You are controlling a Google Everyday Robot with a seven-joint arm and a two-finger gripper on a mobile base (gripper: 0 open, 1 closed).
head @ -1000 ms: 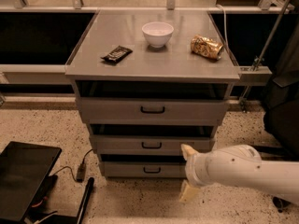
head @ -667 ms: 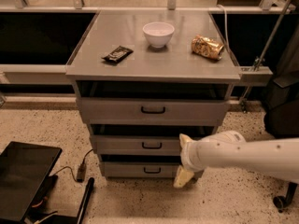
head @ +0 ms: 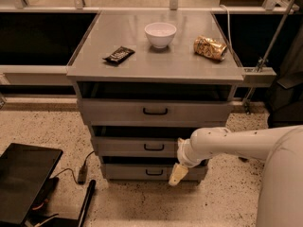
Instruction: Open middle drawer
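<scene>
Our gripper has swung left toward the cabinet, fully open, and hangs low beside the middle drawer, second of three, whose horizontal handle lies up-left of it.

The middle drawer is the second of three in the grey cabinet. It is wide, flat and grey, with a small black handle in the middle of its front, and it sits level and pushed in. The gripper is at the cabinet's front, just right of that handle.
</scene>
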